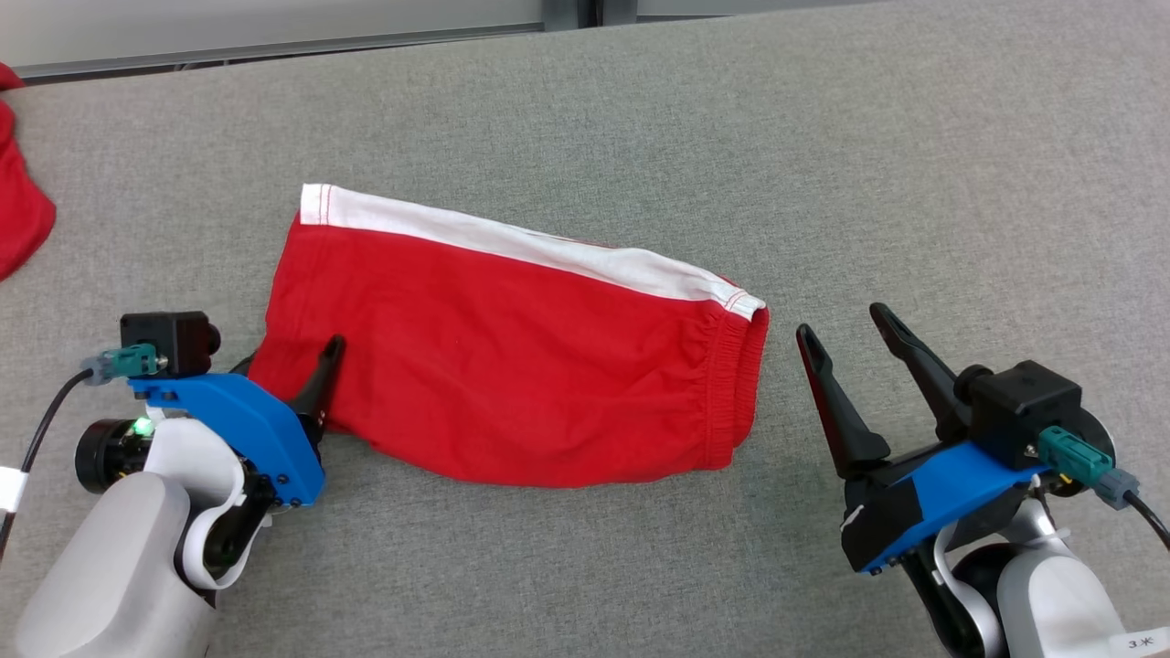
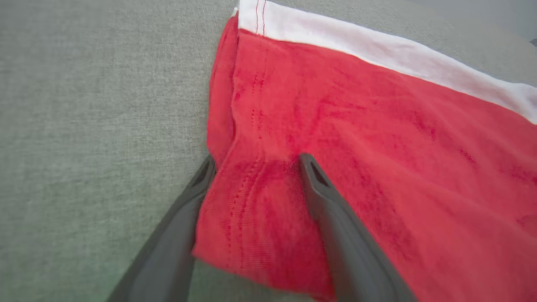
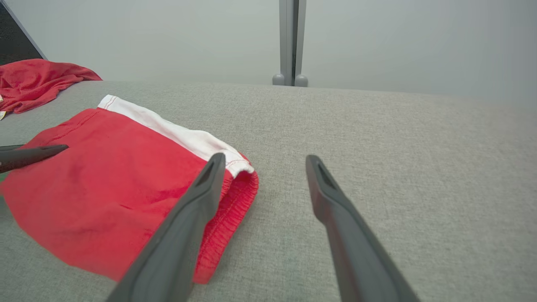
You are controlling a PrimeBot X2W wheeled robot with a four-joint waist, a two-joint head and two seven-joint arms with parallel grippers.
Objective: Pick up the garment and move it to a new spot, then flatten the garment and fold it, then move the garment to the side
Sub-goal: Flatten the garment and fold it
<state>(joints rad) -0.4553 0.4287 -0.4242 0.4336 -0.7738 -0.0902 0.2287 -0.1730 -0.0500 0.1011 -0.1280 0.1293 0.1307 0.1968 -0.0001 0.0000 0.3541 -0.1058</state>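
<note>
Item 1: garment. Red shorts lying flat on the grey desk, about midway between its left and right edges. The long side runs left to right. A white band lies along the side toward the far edge, and the gathered waistband is at the end toward the right edge.

Item 2: my left pincer. It is spread and set at the garment's near-left corner. One finger rests on top of the red cloth and the other lies along the cloth's side edge. The cloth between them is not pinched.

Item 3: my right pincer. It is spread, holds nothing, and sits just beside the waistband end, apart from it.

Item 4: second red cloth. It is crumpled at the desk's left edge, well apart from the garment.
</note>
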